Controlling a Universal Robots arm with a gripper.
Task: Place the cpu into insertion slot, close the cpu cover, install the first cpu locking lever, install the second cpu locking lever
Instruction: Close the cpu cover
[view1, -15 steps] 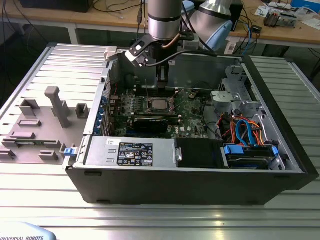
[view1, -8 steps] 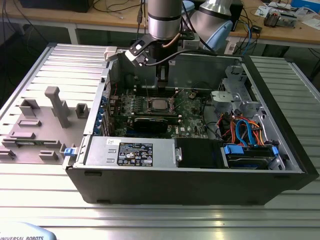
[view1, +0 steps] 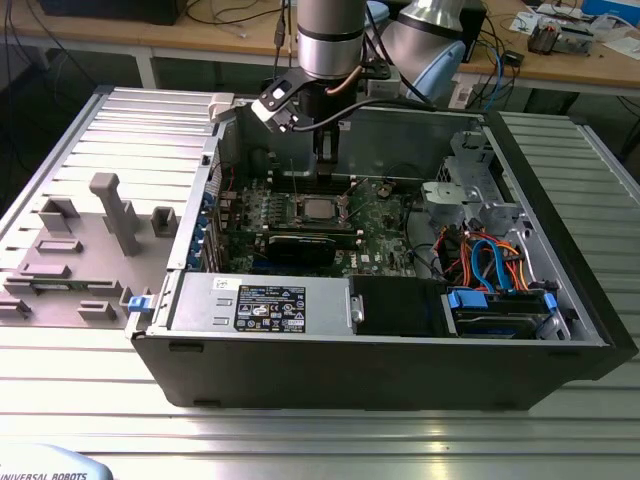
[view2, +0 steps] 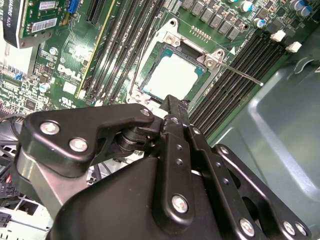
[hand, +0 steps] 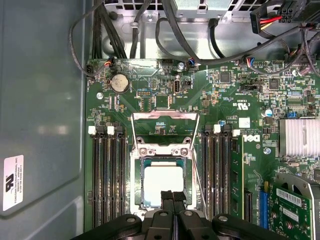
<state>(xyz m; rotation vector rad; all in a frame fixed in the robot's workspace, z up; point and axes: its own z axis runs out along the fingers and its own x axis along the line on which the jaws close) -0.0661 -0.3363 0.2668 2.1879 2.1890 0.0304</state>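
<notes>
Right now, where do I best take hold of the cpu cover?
I'd take the cpu cover by its free crossbar, opposite the hinge beside the cpu, coming from above: it's a thin open frame swung back, so only the rim offers hold.

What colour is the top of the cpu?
Silver-grey; the cpu shows best in the first wrist view.

Arm tube: a silver-grey metal cylinder (view1: 330, 20) is wearing a black ring band low down.
Joint: a rounded grey housing with a pale blue cap (view1: 440, 60) is showing beside the tube.
Cable: a thin black cable (view1: 345, 117) is looping under the wrist.
Gripper: a matt black gripper (hand: 173, 196) of flat, rounded link plates is showing in both wrist views.
Screws: round silver screw heads (view2: 50, 128) are dotting the links.
Fingers: two narrow black fingers (hand: 167, 197) are ending in squared tips.
</notes>
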